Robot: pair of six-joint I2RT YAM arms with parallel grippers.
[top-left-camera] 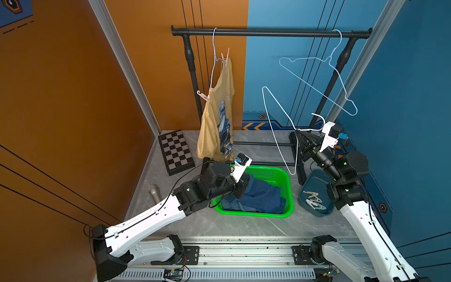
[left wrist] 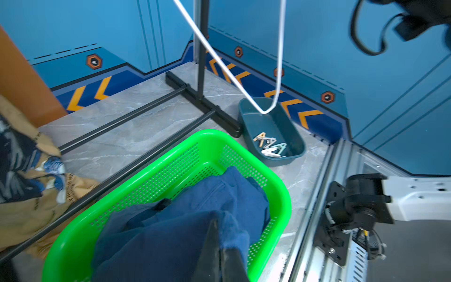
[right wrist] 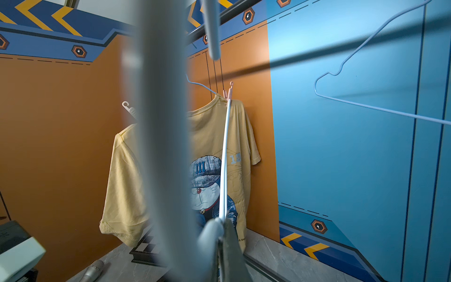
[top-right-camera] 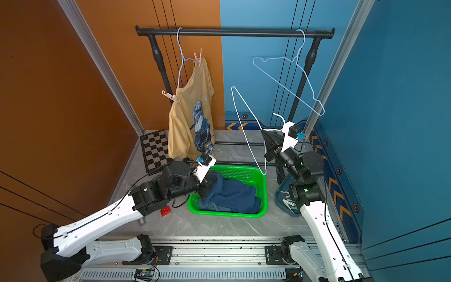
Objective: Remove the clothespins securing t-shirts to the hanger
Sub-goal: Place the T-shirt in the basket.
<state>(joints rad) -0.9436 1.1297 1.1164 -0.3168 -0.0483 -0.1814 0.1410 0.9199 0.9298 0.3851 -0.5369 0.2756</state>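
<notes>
Two clothespins are pinning the yellow t-shirt [top-left-camera: 214, 127] to its pale blue hanger [top-left-camera: 213, 48] at the orange-wall end of the rail [top-left-camera: 268, 33]. A pink clothespin [top-left-camera: 227, 56] is gripping the upper shoulder and a paler clothespin [top-left-camera: 203, 95] the lower one.

Neither arm is free for them. The left tool [left wrist: 218, 234] is held fully closed above the green basket [top-left-camera: 253, 214], pinching a fold of the blue t-shirt [top-left-camera: 261, 197]. The right tool [right wrist: 220, 225] is clamping fully closed on the wire of a bare white hanger [left wrist: 281, 44], which is dangling off the rail with its lowest bend near the far end of the teal bin [left wrist: 246, 107].

Several things are looking risky:
- **Cloth in the basket:** lifting the left tool without opening it is likely to drag the shirt back out or tip the light basket.
- **Dangling hanger:** swinging it is likely to hook the rack, a cable or the empty hanger [right wrist: 380, 108] on the rail.
- **Yellow shirt:** its hem is hanging just beside the left wrist and may snag. Freeing one pin is going to leave the shirt on a single clip, apt to slide onto the desk [top-left-camera: 244, 227].

The basket is holding blue cloth in two shades, probably two shirts. The bin is holding a small heap of loose clothespins [top-left-camera: 313, 200], their count unclear.
</notes>
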